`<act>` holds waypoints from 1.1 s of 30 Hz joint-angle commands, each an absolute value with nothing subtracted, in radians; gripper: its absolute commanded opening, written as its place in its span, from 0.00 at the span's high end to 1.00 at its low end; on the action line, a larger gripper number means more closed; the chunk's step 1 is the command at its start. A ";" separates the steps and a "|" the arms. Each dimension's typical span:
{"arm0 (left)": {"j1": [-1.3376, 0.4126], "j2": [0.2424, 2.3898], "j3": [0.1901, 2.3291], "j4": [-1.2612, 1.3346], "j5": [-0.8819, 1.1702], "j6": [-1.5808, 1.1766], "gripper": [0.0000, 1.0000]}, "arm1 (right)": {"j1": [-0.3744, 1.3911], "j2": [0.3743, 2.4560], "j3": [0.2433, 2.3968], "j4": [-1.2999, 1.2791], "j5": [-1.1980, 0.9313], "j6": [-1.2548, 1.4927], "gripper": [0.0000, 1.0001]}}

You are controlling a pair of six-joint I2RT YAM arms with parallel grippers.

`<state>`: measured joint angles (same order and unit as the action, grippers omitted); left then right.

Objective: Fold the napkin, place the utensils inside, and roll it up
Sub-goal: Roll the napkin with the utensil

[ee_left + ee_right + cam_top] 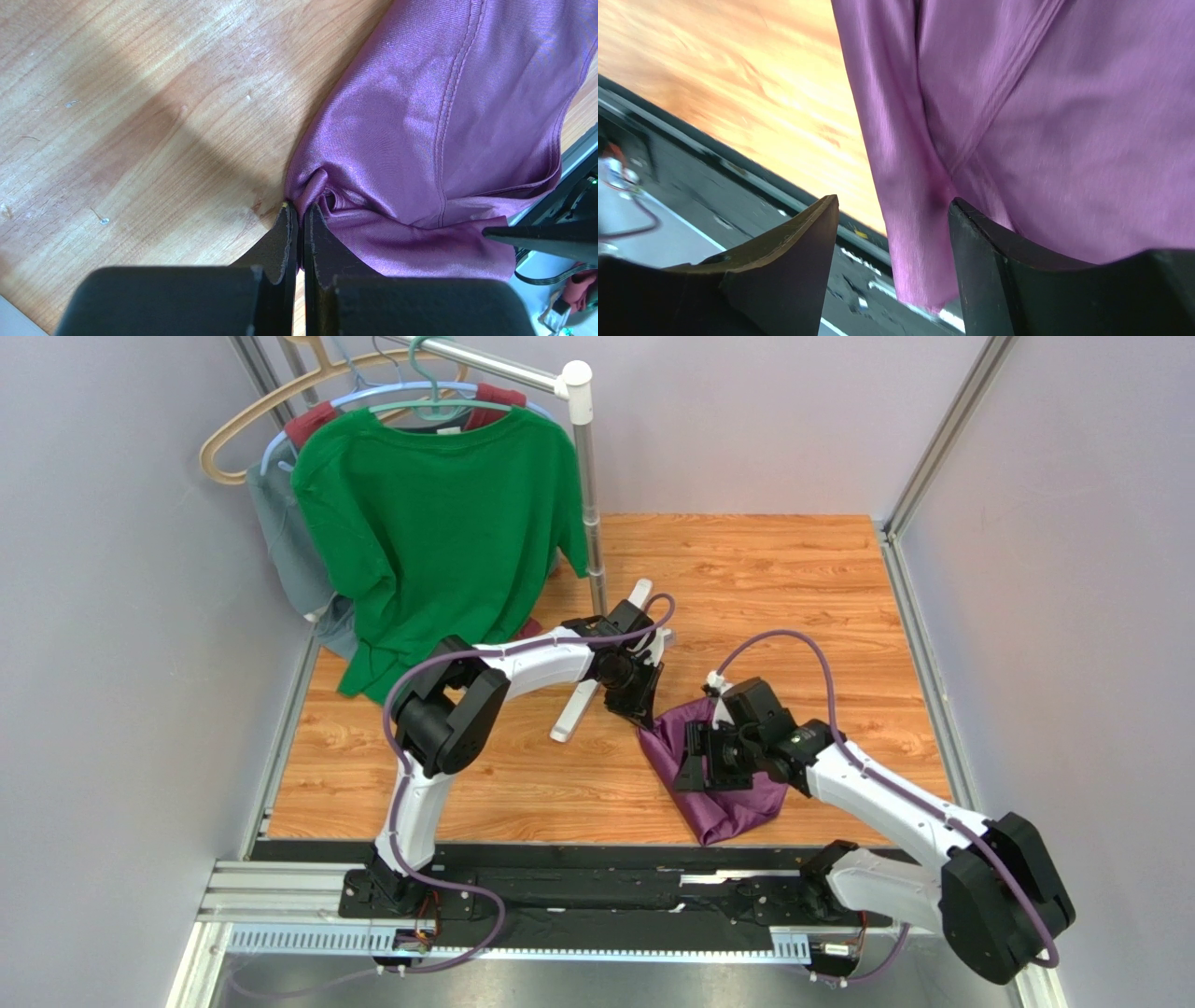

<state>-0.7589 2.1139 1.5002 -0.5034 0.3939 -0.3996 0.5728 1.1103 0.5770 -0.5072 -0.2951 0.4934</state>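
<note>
The dark purple napkin (737, 805) lies bunched on the wooden table, right of centre near the front. My left gripper (638, 711) is at its left upper corner, shut on a pinch of the cloth; the left wrist view shows the jaws (302, 210) closed on a puckered fold of the napkin (435, 126). My right gripper (697, 756) is over the napkin's left side, open. In the right wrist view a fold of the napkin (1053, 105) hangs between the spread fingers (892, 210), against the right finger. The spoon is not in view.
A green T-shirt (442, 518) hangs from a rack at the back left, with a maroon garment (309, 423) and a grey one (288, 532) behind it. The rack's pole (589, 504) and white foot (578, 711) stand by my left arm. A black rail (561, 889) runs along the front edge.
</note>
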 commanded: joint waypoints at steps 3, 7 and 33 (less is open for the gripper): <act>-0.765 2.134 1.517 -0.558 0.382 -0.373 1.00 | 0.702 1.084 0.623 -0.641 -0.123 0.535 0.41; -0.765 2.134 1.516 -0.560 0.380 -0.371 1.00 | 0.785 1.103 0.635 -0.652 -0.077 0.580 0.46; -0.764 2.066 1.494 -0.526 0.362 -0.387 0.87 | 0.873 1.206 0.450 -0.413 -0.184 0.759 1.00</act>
